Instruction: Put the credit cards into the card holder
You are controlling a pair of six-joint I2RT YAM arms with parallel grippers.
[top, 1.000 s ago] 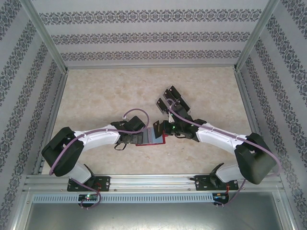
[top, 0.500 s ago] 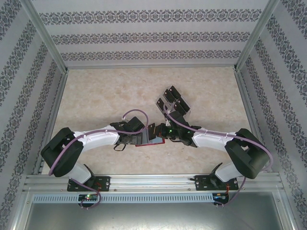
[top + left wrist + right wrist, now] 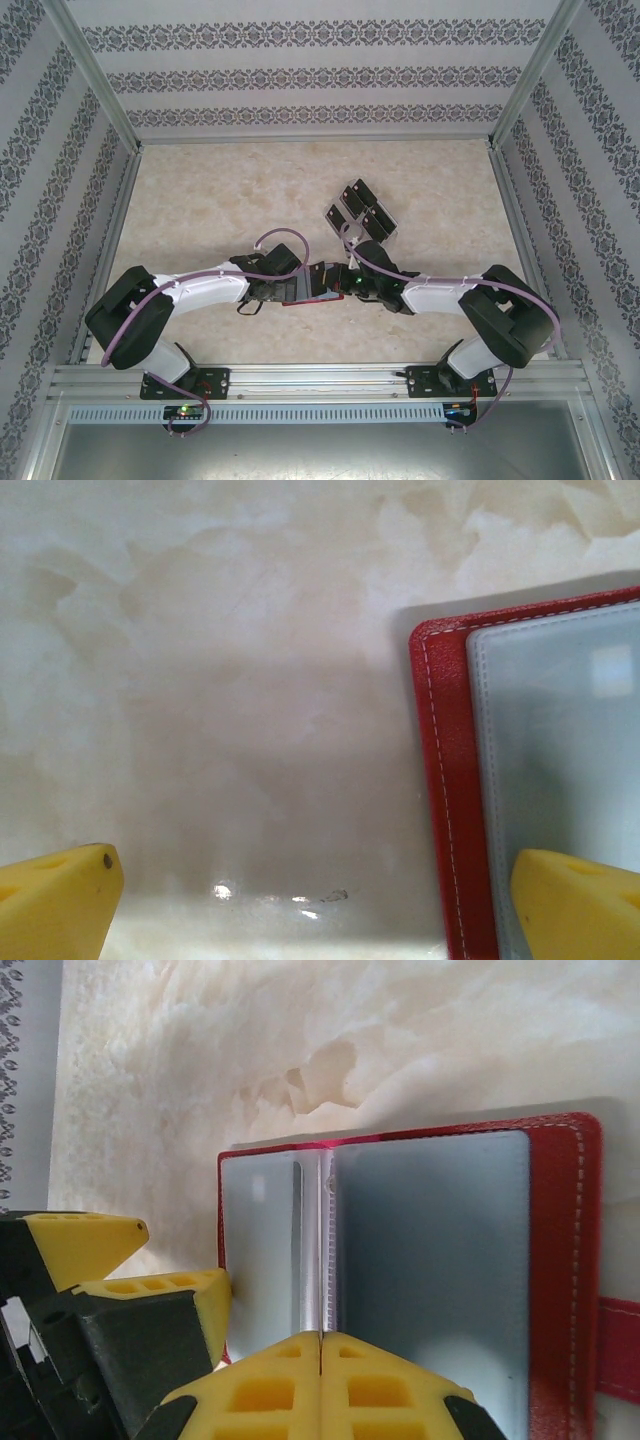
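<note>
Right now the wallet (image 3: 430, 1260) lies open on the counter (image 3: 200, 210), between both arms. My left fingers (image 3: 575, 900) are spread wide, one tip resting on a grey pocket. The right fingers (image 3: 270, 1380) are pressed together at the fold; whether they pinch a card I cannot tell. The cards (image 3: 362, 212) sit well apart, beyond the wallet. I judge this to be the insertion step: next I need a square, gentle slide into a pocket mouth.

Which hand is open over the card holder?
The left hand: its yellow fingers stand wide apart, one over the red card holder. The right hand has its fingers pressed together.
</note>
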